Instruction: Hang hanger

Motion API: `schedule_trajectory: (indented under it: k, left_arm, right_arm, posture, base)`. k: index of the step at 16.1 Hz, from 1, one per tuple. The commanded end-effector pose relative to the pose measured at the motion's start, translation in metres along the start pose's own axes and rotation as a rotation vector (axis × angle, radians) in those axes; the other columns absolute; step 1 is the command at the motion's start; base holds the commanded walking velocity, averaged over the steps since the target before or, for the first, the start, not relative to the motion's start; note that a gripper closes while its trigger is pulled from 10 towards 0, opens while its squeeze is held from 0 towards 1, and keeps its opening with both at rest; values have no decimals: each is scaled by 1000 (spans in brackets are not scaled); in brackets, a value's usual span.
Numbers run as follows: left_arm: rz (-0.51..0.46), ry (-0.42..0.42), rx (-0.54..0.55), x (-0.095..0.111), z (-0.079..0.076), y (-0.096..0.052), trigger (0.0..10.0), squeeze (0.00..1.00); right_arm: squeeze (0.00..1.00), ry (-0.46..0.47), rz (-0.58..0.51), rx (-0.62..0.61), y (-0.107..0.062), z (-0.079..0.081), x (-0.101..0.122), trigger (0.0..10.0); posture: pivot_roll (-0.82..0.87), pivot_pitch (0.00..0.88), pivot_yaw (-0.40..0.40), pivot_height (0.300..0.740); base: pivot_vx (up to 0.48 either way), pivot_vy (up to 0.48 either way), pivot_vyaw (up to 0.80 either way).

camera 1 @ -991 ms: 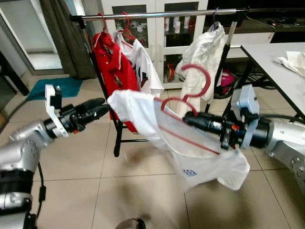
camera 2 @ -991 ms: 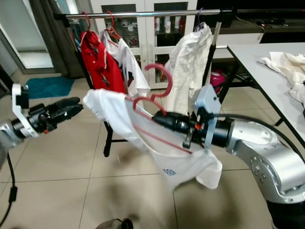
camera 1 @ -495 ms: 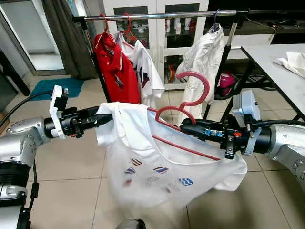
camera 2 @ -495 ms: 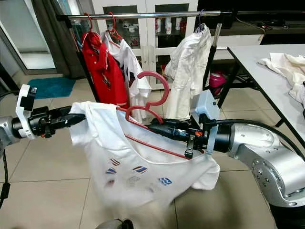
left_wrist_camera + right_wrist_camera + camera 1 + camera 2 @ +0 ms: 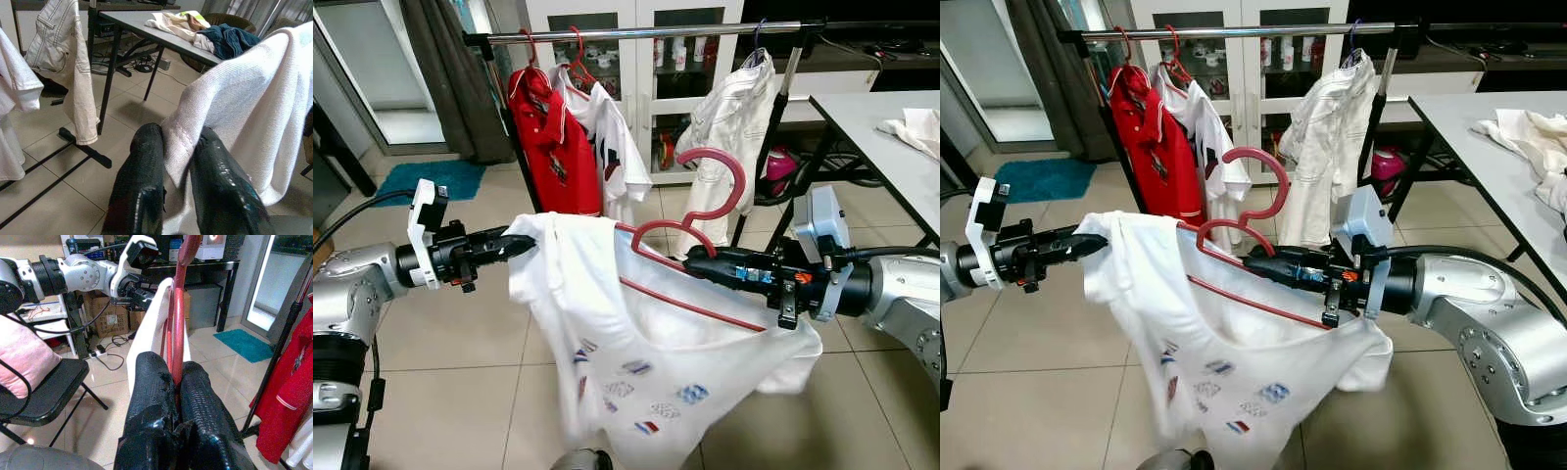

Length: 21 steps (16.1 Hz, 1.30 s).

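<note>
A white T-shirt (image 5: 636, 343) with small printed marks hangs on a red hanger (image 5: 700, 211) in front of me. My right gripper (image 5: 697, 262) is shut on the hanger just below its hook, whose red stem shows pinched between the fingers (image 5: 156, 391). Off to the left, my left gripper (image 5: 514, 245) is shut on the shirt's shoulder edge, the cloth (image 5: 234, 112) caught between its fingers (image 5: 142, 181). The shirt is stretched between both grippers and droops toward the floor. Behind stands the clothes rail (image 5: 636, 31).
On the rail hang a red shirt (image 5: 548, 137), a white shirt (image 5: 612, 137) and a cream jacket (image 5: 729, 127). A grey table (image 5: 891, 137) with crumpled cloth stands at the right. Glass cabinets are behind the rack. A teal mat (image 5: 426, 181) lies far left on tiled floor.
The left gripper, open and apart from the shirt a second ago, has shut on its shoulder edge. The shirt has spread out and now sags lower. The right gripper keeps hold of the hanger.
</note>
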<state>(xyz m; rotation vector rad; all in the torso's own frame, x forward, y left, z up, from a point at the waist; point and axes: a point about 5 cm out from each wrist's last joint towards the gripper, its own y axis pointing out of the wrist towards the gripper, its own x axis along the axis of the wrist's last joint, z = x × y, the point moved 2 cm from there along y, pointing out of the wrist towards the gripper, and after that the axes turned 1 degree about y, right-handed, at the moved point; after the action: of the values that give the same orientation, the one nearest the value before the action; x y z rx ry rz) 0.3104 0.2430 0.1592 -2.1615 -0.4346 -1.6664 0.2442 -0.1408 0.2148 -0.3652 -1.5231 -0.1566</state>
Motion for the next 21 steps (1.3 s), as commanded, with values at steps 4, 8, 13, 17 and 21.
schedule_trajectory:
  k: [4, 8, 13, 17, 21]
  left_arm:
    - [6, -5, 27, 0, 3, -11, 0, 0]
    - [2, -9, 58, 0, 5, -17, 0, 0]
    - [-111, 19, 248, 12, 24, -27, 0, 0]
    - [-184, 9, 560, 16, 49, -38, 0, 0]
    - [-183, -19, 781, 1, 63, -48, 0, 0]
  right_arm:
    - [0, -31, -24, 12, -3, 2, 7, 10000]
    - [0, -27, -13, -5, -6, -1, 4, 10000]
    - [0, -30, -20, -29, -7, -5, 6, 10000]
    - [0, -24, -33, -48, -8, -7, 6, 10000]
    - [0, -22, -50, -79, -9, -11, 6, 10000]
  posture:
    - [-102, 0, 115, 740]
    - [-101, 0, 112, 740]
    - [-100, 0, 113, 740]
    - [-99, 0, 117, 740]
    - [-98, 0, 120, 740]
  base:
    - [0, 0, 0]
    - [0, 0, 0]
    - [0, 0, 0]
    - [0, 0, 0]
    - [0, 0, 0]
